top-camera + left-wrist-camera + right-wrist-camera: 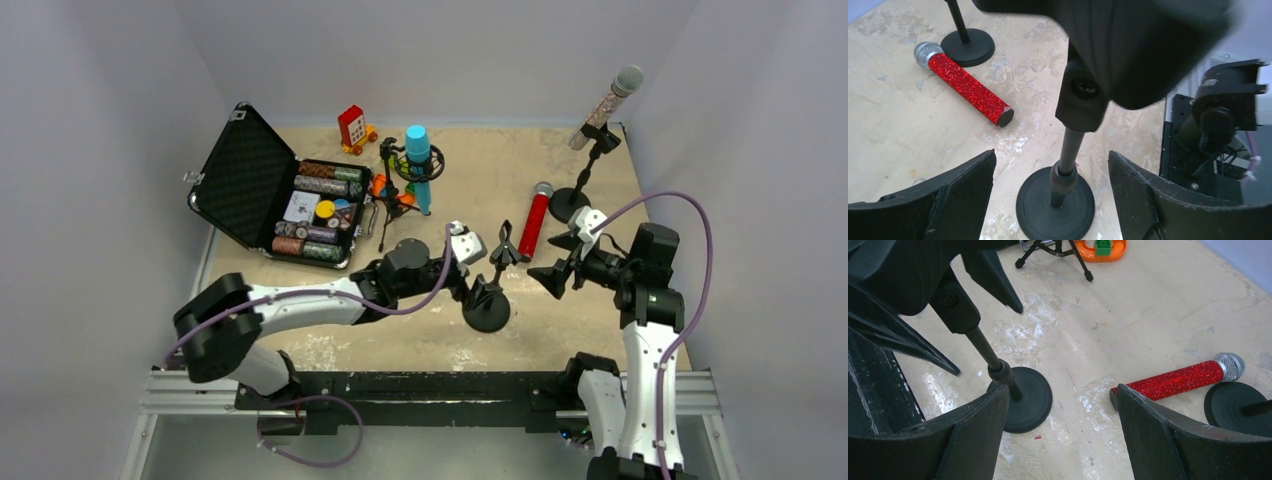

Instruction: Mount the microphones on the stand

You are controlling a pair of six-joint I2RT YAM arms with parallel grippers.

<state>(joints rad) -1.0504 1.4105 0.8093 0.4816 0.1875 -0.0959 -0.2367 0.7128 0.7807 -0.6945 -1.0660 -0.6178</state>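
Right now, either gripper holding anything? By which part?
Nothing held. The left gripper has fingers open either side of the stand, not touching; the right gripper is open, empty.

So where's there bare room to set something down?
Widest bare patch: the back of the tan table, between the cyan-blue microphone on its tripod and the silvery-pink glitter microphone on its stand. A smaller strip lies at the near edge, right of the empty black stand. Crowded: beside the open black case, and around the red glitter microphone.
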